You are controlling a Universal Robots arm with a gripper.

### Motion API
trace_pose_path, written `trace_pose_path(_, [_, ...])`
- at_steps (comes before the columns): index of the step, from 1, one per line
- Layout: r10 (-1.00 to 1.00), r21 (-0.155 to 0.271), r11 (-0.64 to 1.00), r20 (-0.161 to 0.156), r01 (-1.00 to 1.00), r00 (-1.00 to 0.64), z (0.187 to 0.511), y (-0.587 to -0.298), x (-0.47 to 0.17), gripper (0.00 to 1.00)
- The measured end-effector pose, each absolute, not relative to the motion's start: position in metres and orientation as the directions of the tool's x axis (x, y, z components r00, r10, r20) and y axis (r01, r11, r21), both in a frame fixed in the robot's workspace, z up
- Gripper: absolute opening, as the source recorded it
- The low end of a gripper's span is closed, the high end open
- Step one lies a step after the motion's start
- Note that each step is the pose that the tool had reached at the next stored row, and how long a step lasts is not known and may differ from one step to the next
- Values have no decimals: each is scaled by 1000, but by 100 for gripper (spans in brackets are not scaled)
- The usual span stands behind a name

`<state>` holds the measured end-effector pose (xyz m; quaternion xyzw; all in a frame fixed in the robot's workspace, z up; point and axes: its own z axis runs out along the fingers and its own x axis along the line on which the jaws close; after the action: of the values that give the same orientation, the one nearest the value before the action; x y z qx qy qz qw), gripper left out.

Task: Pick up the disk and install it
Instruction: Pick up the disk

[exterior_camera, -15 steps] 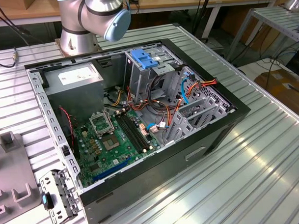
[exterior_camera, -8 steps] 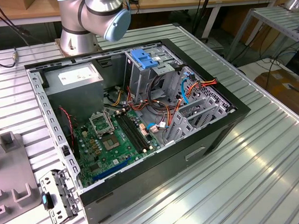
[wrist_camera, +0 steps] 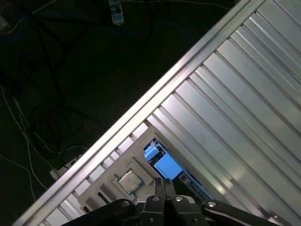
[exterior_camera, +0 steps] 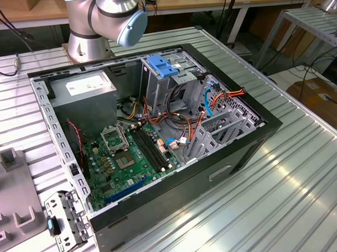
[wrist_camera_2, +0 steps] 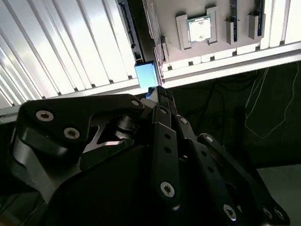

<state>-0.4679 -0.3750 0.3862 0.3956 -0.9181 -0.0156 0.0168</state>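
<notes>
Gripper (wrist_camera: 163,184) is caught well above the table (wrist_camera: 235,117), fingers closed together with nothing clamped; in the exterior view a metal bracket is seen between tray (exterior_camera: 10,187) and open case (exterior_camera: 230,151)

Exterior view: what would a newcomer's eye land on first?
The open computer case sits on the ribbed table, green motherboard bare, a light-blue latch at its far side. In the first wrist view the gripper's shut black fingers hang over a blue part near the table's edge.
</notes>
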Motion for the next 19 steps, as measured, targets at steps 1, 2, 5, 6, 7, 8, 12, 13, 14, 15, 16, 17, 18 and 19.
trace_pose_path(1, [-742, 42, 670, 18, -741, -670, 386, -375, -468, 11])
trace_pose_path(2, [-754, 42, 657, 18, -753, -657, 386, -375, -468, 11])
trace_pose_path(5, [-834, 42, 552, 18, -833, -552, 385, -375, -468, 11])
trace_pose_path(6, [-853, 42, 521, 18, -852, -521, 385, -375, -468, 11])
trace_pose_path(7, [-871, 42, 492, 18, -870, -492, 385, -375, -468, 11])
trace_pose_path(8, [-886, 42, 463, 18, -885, -462, 385, -375, -468, 11])
trace_pose_path(12, [-935, 42, 356, 18, -934, -355, 384, -375, -468, 11])
trace_pose_path(13, [-949, 42, 316, 18, -948, -316, 384, -375, -468, 11])
trace_pose_path(14, [-960, 42, 280, 18, -959, -280, 384, -375, -468, 11])
trace_pose_path(15, [-966, 42, 257, 18, -965, -257, 384, -375, -468, 11])
trace_pose_path(16, [-971, 42, 238, 18, -970, -238, 384, -375, -468, 11])
trace_pose_path(17, [-977, 42, 213, 18, -976, -213, 384, -375, -468, 11])
trace_pose_path(18, [-981, 42, 195, 18, -980, -195, 384, -375, -468, 11])
trace_pose_path(19, [-985, 42, 172, 18, -984, -171, 384, -375, -468, 11])
